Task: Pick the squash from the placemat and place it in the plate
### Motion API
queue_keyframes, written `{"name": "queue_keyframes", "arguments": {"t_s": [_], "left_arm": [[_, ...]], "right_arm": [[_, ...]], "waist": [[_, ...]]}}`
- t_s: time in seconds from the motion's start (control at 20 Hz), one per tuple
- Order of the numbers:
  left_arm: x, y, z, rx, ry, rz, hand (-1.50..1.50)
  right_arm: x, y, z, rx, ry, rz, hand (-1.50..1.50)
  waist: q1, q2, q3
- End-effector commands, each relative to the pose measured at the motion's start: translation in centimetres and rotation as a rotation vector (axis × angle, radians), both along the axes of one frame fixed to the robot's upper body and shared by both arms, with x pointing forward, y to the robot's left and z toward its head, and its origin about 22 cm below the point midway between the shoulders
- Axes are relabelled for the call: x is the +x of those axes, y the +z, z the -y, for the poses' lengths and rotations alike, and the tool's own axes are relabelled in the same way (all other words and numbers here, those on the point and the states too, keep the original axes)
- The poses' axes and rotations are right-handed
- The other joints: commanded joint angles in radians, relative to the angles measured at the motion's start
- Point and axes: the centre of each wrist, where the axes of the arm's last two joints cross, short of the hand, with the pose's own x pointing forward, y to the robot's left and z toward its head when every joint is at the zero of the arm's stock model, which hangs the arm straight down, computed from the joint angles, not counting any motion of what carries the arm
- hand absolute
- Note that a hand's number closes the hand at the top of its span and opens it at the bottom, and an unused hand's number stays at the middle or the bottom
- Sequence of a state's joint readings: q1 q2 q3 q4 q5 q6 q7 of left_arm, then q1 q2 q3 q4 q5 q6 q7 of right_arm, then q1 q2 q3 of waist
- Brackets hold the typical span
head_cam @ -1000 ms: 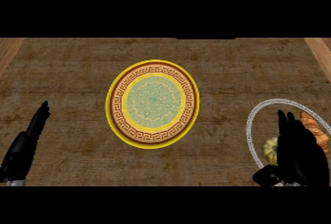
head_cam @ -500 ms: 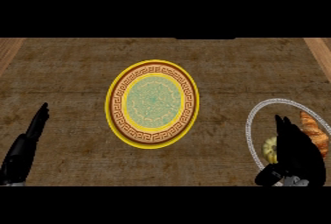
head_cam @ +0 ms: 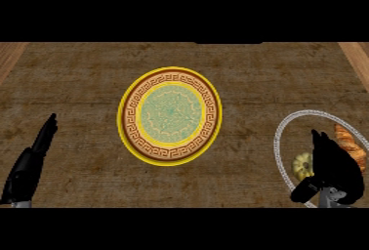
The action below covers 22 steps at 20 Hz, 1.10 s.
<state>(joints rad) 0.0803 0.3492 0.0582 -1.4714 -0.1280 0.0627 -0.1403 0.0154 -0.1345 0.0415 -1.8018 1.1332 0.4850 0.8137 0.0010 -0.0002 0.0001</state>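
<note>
Right hand over the squash at the table's right edge

The right hand, fingers straight, covers the squash on the placemat; a croissant beside it could get caught. The plate waits mid-table.

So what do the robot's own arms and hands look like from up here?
Both are plain black with slim, pointed fingers and no markings or cables showing. The left hand shows as a narrow black shape that widens toward a small grey piece of forearm at the lower edge. The right hand looks broader and bulkier, with a stubby thumb and a grey wrist piece beneath it.
</note>
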Motion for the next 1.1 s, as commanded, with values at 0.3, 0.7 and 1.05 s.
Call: {"name": "queue_keyframes", "arguments": {"t_s": [0.3,0.7,1.05], "left_arm": [[1.0,0.0,-0.1,0.006,0.014,-0.002,0.0],[-1.1,0.6,-1.2,0.006,-0.001,-0.012,0.0],[1.4,1.0,1.7,-0.014,-0.082,0.03,0.0]], "right_arm": [[-1.4,-3.4,1.5,0.043,0.051,0.048,1.5],[-0.3,-2.7,1.3,0.008,0.079,0.053,1.5],[8.1,2.5,2.9,0.188,0.617,0.115,1.5]], "waist": [[-0.004,0.0,0.0],[0.0,0.0,0.0],[0.099,0.033,0.006]]}}
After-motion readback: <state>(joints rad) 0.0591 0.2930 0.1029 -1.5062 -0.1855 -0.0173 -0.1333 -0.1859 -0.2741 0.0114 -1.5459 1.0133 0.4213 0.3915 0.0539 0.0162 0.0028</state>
